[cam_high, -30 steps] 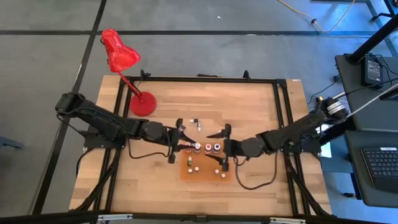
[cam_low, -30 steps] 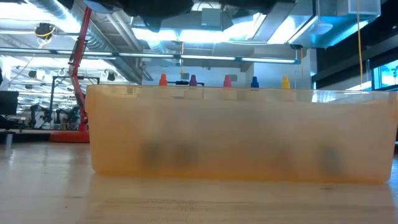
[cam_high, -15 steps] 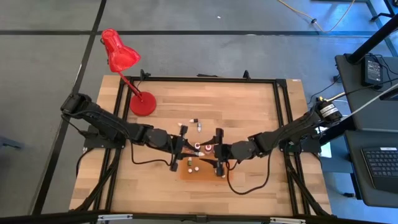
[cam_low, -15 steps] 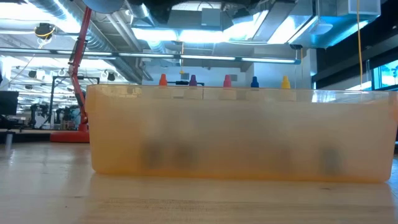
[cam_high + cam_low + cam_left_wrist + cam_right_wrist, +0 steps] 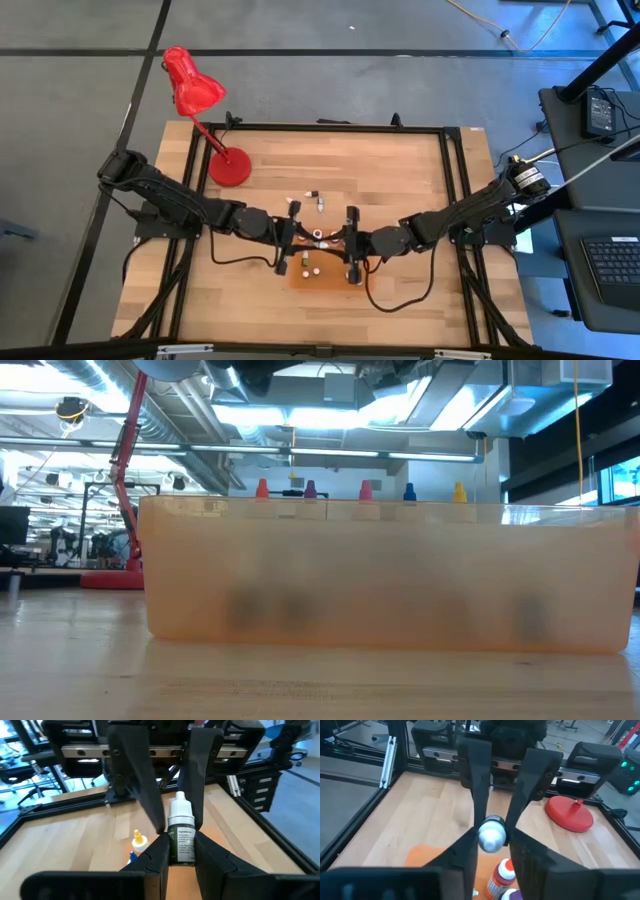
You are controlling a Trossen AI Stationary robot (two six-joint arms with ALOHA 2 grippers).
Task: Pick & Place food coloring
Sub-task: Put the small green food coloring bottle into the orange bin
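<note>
Wooden table, far half bare; both grippers' fingers at one food-coloring bottle above orange mat.

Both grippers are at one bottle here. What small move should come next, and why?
Probably the right gripper closing fully, then the left opening to let go: the right fingers are closing on the bottle the left gripper holds, high above the orange mat. The left gripper holds a white dropper.

Two arms over orange mat
</note>
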